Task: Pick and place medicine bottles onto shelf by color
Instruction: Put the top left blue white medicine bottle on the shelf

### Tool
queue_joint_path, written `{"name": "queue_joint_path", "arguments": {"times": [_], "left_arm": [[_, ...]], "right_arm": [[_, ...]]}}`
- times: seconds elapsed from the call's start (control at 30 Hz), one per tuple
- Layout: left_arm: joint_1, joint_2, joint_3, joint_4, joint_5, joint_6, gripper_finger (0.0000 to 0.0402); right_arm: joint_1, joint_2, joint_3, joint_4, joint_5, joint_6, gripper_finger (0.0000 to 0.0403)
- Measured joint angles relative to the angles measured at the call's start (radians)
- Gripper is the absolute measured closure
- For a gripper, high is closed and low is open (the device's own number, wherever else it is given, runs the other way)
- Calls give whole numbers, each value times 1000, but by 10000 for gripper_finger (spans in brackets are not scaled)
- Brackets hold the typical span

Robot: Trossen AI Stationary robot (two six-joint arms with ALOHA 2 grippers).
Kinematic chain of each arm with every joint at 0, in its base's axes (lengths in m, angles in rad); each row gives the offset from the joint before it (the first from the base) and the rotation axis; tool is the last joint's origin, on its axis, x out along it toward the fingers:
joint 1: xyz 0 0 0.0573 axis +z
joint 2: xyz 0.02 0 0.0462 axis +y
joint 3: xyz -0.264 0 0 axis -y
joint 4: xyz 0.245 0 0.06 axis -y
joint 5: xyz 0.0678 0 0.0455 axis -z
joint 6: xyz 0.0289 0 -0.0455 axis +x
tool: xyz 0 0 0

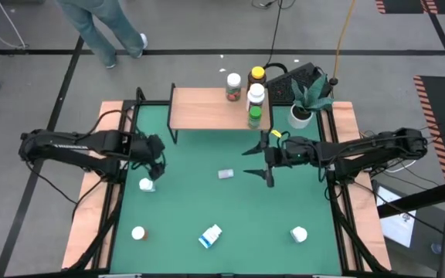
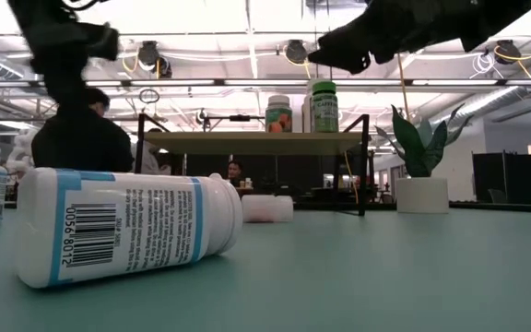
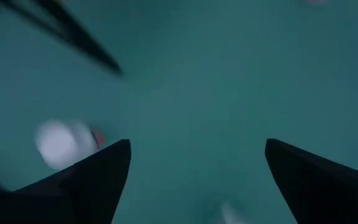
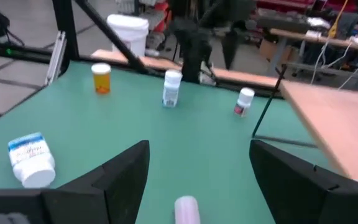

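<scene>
At the left middle of the overhead picture, my left gripper [image 1: 155, 164] hangs with its fingers spread wide and nothing between them. Just below it stands a white-capped bottle [image 1: 146, 184]. Lower left, an orange bottle [image 1: 138, 233] stands alone on the green table [image 1: 207, 201].

At bottom centre, a blue-labelled bottle [image 1: 210, 235] lies on its side; from table height it fills the lower left foreground [image 2: 127, 228]. In the middle of the table lies a small white bottle [image 1: 225, 174].

Top centre holds the shelf [image 1: 207, 110]. At its right end stand an orange-labelled bottle [image 1: 233, 87], a white bottle [image 1: 256, 94] and a green bottle [image 1: 255, 116], with an amber yellow-capped bottle [image 1: 257, 76] on the shelf at its back edge.

Right of centre, my right gripper [image 1: 259, 161] hovers just below the shelf's right end, fingers spread apart and holding nothing. A white plant pot [image 1: 300, 116] sits right of the shelf. One more white bottle [image 1: 298, 234] stands at lower right.
</scene>
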Motion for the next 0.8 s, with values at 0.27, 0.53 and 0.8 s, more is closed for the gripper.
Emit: {"name": "queue_joint_path", "arguments": {"times": [0.27, 0.53, 0.8], "left_arm": [[-132, -2, -75, -105, 145, -73, 27], [-247, -2, -122, -100, 155, -93, 28], [-294, 11, -134, -87, 151, -91, 29]], "right_arm": [[26, 90, 0, 19, -1, -2, 133], [28, 167, 0, 95, -1, -14, 133], [27, 179, 0, 116, -1, -13, 133]]}}
